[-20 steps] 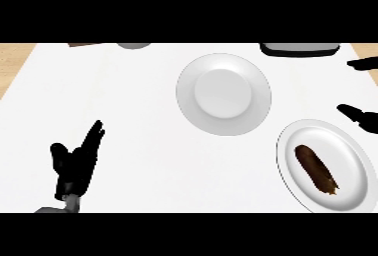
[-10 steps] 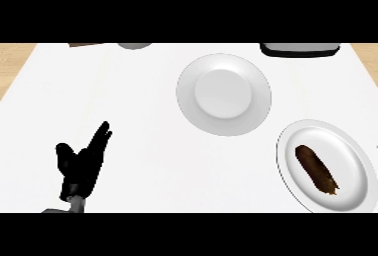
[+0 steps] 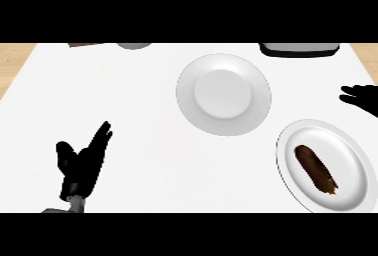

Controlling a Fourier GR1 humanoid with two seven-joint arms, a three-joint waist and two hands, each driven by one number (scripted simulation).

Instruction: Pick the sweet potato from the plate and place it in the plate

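Note:
A brown sweet potato (image 3: 316, 168) lies lengthwise on a white plate (image 3: 341, 150) at the lower right of the counter. A second white plate (image 3: 224, 94) with nothing on it sits near the middle, further back. My right hand (image 3: 362, 97) shows at the right edge, above the sweet potato's plate and apart from it; only part of it is in the picture. At the lower left my left hand (image 3: 83, 159) rests open with its fingers pointing up, far from both plates.
A dark container (image 3: 298, 49) with a light inside sits at the counter's back edge on the right. A grey round object (image 3: 133, 45) and a brown item (image 3: 86, 45) sit at the back left. Wooden surface (image 3: 13, 65) borders the white counter on the left.
My right hand was at the right edge a second ago, left the picture, and now shows again at the right edge. My left hand has barely shifted. The sweet potato has not moved.

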